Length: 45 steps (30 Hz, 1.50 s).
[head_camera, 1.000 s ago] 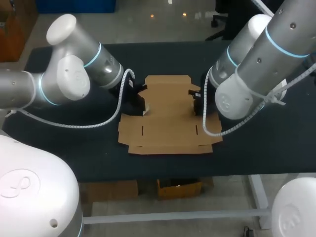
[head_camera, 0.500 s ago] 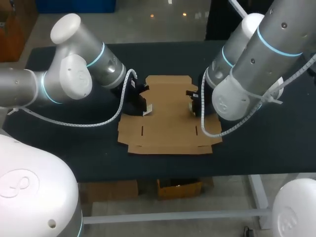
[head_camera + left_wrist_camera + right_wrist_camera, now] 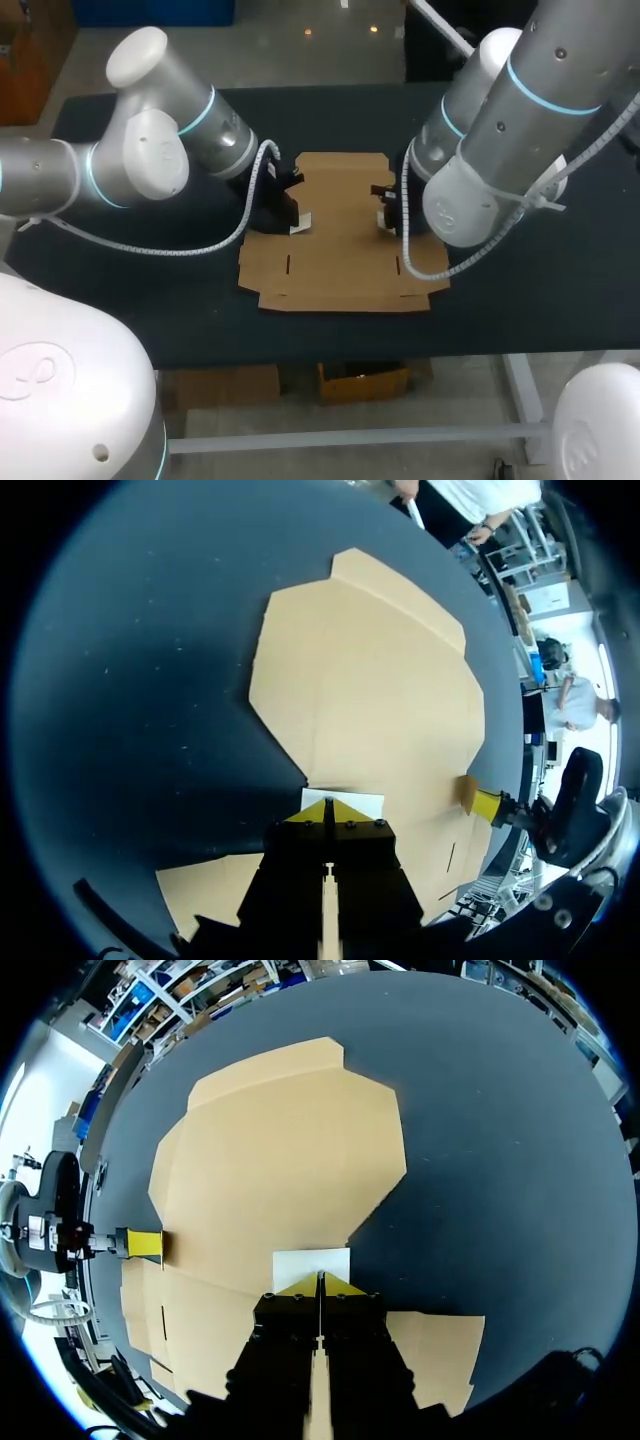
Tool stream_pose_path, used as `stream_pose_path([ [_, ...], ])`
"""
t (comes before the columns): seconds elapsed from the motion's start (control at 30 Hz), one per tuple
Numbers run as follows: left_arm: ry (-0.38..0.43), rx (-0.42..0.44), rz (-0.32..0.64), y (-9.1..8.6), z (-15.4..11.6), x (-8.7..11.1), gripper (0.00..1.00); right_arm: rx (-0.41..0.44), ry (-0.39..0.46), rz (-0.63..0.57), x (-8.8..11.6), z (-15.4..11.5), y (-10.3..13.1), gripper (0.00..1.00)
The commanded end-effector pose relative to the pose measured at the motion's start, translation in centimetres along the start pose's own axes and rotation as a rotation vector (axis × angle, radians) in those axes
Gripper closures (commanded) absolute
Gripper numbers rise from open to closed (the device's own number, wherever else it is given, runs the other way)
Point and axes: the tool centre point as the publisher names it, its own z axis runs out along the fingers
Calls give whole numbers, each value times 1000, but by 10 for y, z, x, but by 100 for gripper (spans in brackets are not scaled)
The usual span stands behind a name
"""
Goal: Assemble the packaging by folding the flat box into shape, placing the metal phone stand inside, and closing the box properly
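Note:
The flat brown cardboard box [image 3: 340,240] lies in the middle of the black table, its wide panel nearest the front edge. My left gripper [image 3: 297,222] is shut, its yellow tips [image 3: 328,810] together at the box's left side, against a small side flap [image 3: 342,802] tipped up so its white underside shows. My right gripper [image 3: 385,215] is shut too, tips [image 3: 319,1283] pressed against the matching white-backed flap [image 3: 312,1263] on the right side. Each wrist view shows the other arm's yellow tip across the cardboard. No phone stand is in view.
The black table [image 3: 150,300] has bare surface on all sides of the box. Both arms stand low over the box's left and right edges, with white cable loops hanging beside them.
Both shut grippers have edged inward toward the box's middle, and the two small side flaps have tipped up further, showing more white.

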Motion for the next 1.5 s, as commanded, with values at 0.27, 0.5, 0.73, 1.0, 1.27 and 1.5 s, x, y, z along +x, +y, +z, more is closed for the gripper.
stream_pose_path([
  [0.27,-14,-2,1,0,5,4,100,4,-1,-7,5,8,1,100],
  [0.5,-20,-7,3,0,8,4,100,11,4,-15,9,11,2,100],
  [0.73,-29,-5,4,0,9,7,100,17,3,-19,11,13,2,100],
  [1.0,-43,-10,7,0,15,10,100,32,-4,-15,11,19,2,100],
  [1.27,-59,-19,-17,-3,20,6,100,55,-4,-2,6,28,2,100],
  [1.5,-71,-19,-35,-3,20,3,100,58,-4,8,3,27,1,100],
])
